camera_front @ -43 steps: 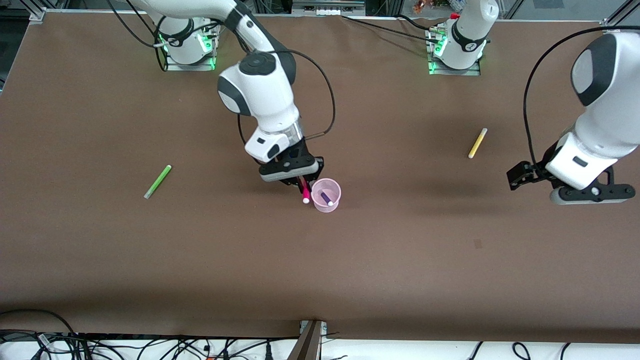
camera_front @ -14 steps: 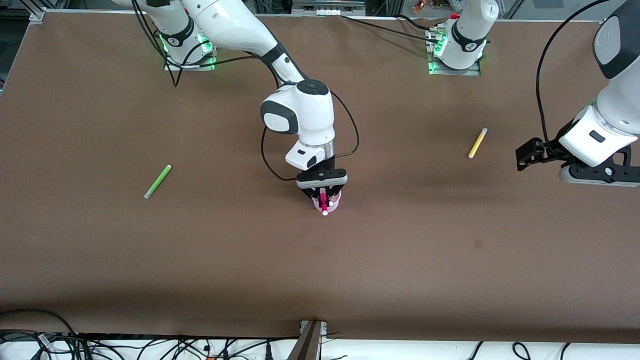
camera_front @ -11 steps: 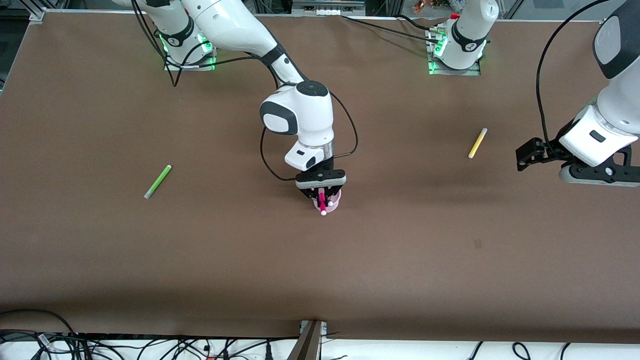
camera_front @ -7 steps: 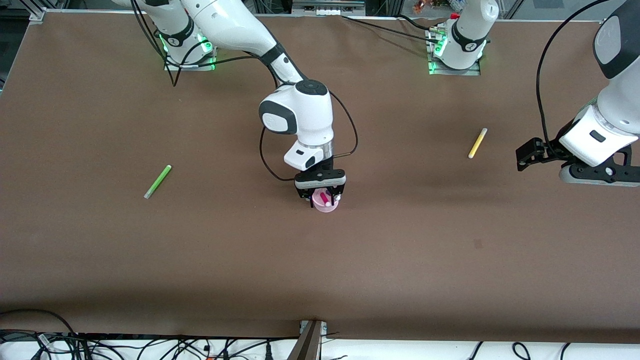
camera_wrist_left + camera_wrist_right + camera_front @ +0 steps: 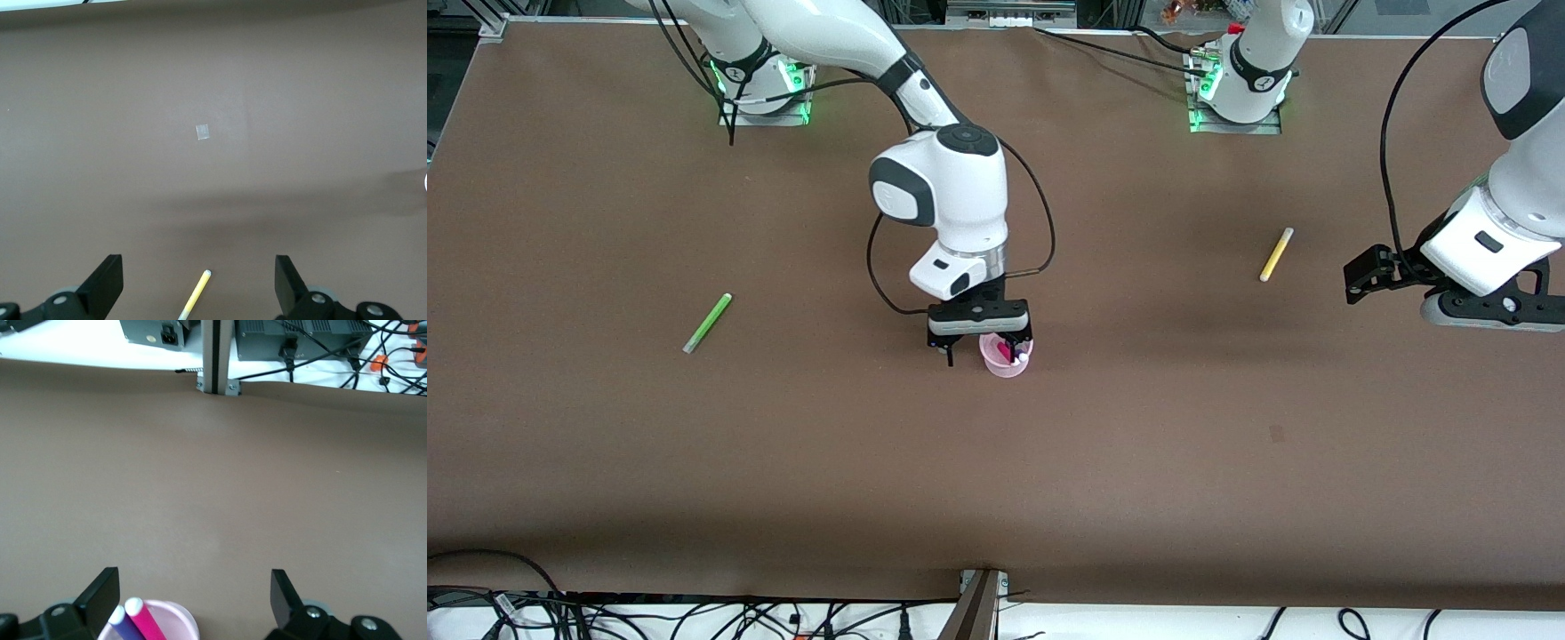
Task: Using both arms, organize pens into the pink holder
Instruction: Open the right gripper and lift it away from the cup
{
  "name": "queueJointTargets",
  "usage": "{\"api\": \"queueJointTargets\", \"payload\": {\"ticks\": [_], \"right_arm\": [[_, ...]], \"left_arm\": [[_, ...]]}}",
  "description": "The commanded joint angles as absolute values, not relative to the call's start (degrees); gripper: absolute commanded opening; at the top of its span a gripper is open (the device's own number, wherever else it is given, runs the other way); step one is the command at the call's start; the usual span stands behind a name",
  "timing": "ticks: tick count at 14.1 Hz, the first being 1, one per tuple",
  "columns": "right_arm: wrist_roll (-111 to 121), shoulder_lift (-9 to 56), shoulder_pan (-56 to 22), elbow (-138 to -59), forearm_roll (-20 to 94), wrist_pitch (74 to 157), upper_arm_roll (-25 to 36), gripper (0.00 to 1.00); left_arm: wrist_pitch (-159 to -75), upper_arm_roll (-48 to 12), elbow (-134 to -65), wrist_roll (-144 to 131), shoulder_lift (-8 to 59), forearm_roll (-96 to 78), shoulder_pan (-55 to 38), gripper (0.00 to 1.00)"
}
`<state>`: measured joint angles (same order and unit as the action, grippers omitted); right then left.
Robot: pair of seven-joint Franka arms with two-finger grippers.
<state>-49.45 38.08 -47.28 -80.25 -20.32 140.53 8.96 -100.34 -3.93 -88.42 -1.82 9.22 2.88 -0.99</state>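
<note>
Overhead, brown table (image 5: 783, 444) (matte), cables (image 5: 694, 618) along its nearest edge

The brown matte worktop (image 5: 1138, 462) carries a pale pink round plastic cup (image 5: 1007, 360) under the right tool (image 5: 980, 343), a lime green pen (image 5: 708, 323) toward the right arm's end, and a yellow pen (image 5: 1276, 254) near the left tool (image 5: 1476, 311).

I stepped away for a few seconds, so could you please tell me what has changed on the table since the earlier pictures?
The right gripper carried the magenta pen over the pink holder, opened and dropped it in beside the purple pen. The left gripper drew up slightly and waits open over the yellow pen. The yellow pen, the green pen and the holder have not moved.
</note>
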Motion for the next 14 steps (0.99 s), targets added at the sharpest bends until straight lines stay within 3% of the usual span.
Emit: {"api": "queueJointTargets", "payload": {"ticks": [1,4,8,14], "right_arm": [[-36.08,31.66,-44.57,-81.3,-9.54,132.22,8.61,1.0],[-29.63,24.9,-42.1,-82.26,-1.86,120.71,10.01,1.0],[-17.79,15.75,-40.96,-84.54,7.45,106.74,18.09,1.0],[-4.23,4.59,-26.91,-87.61,6.77,88.43,16.8,1.0]], "left_arm": [[-99.05,-3.69,-86.92,-0.44,9.58,1.14,-1.23,1.0],[-98.96,-3.69,-86.92,-0.44,9.58,1.14,-1.23,1.0],[-98.96,-3.69,-86.92,-0.44,9.58,1.14,-1.23,1.0],[-98.61,-3.69,-86.84,-0.44,9.49,1.14,-1.23,1.0]]}}
